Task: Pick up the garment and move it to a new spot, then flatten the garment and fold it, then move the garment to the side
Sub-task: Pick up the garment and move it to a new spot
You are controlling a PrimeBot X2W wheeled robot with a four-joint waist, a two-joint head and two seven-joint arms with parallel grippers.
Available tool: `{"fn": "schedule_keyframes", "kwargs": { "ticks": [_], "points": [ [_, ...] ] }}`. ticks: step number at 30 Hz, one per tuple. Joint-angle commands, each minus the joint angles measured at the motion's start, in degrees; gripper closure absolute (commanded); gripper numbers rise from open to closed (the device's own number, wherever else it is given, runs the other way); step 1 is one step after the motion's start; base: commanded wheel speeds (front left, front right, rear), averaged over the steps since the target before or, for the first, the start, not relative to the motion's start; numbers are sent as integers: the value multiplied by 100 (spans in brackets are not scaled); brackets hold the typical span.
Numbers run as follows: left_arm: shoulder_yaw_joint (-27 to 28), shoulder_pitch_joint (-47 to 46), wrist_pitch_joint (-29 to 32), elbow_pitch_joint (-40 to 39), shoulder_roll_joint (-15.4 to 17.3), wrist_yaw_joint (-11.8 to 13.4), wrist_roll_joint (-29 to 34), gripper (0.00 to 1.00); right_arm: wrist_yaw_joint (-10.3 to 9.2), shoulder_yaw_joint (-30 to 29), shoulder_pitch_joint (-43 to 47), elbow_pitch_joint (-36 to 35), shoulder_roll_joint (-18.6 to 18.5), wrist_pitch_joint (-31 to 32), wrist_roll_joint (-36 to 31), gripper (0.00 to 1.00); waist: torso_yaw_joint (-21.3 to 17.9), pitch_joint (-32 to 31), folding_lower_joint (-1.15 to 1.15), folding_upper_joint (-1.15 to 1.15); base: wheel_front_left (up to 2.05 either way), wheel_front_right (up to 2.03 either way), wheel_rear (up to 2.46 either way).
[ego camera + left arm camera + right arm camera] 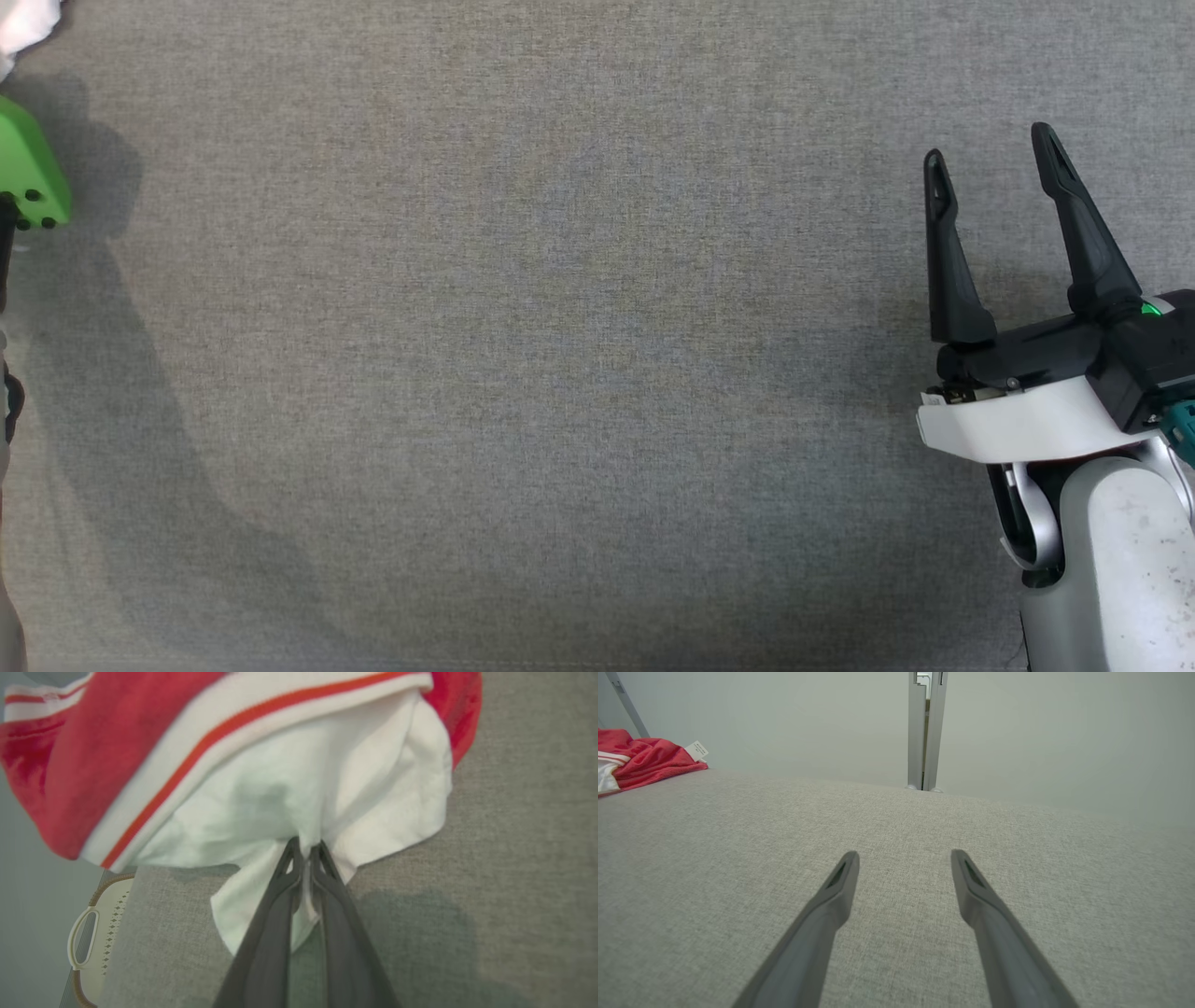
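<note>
The garment (pixel 261 774) is red and white with an orange stripe; it lies bunched on the grey cloth surface. In the left wrist view my left gripper (pixel 306 851) is shut on a fold of its white fabric, which bulges around the fingertips. A corner of the garment (pixel 23 28) shows white at the head view's top left, and the garment (pixel 640 760) lies far left in the right wrist view, with a white label. My right gripper (pixel 994 163) stands open over bare grey cloth at the right, holding nothing; from its wrist camera the right gripper (pixel 905 858) shows its fingers spread apart.
A green part (pixel 28 173) of the left arm sits at the head view's left edge. A cream perforated basket (pixel 93 933) with a handle stands below the table's edge. A grey upright post (pixel 924 730) rises behind the table's far edge against a pale wall.
</note>
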Motion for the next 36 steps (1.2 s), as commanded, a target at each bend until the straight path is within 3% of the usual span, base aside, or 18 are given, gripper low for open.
{"fn": "schedule_keyframes", "kwargs": {
  "ticks": [1,10,22,30,36],
  "points": [
    [17,-118,-86,74,49,32,7,100,-9,-10,-45,11,-5,-45,18,0,-11,3,-1,0,0,0,0],
    [-231,-343,-567,192,198,46,247,100,-9,-27,-90,280,0,-213,120,0,-35,-404,-1,0,0,0,0],
    [-917,-941,-1157,-452,296,-134,794,100,-9,-183,117,1184,2,-704,751,0,-484,-1914,-1,0,0,0,0],
    [-1316,-1438,-993,-1059,39,-243,797,100,-9,-269,389,1667,4,-863,1108,0,-1041,-2773,-1,0,0,0,0],
    [-1640,-1921,-734,-1508,-445,-287,630,100,-9,-126,473,1890,0,-896,1391,0,-1449,-2947,-1,0,0,0,0]
  ]
}}
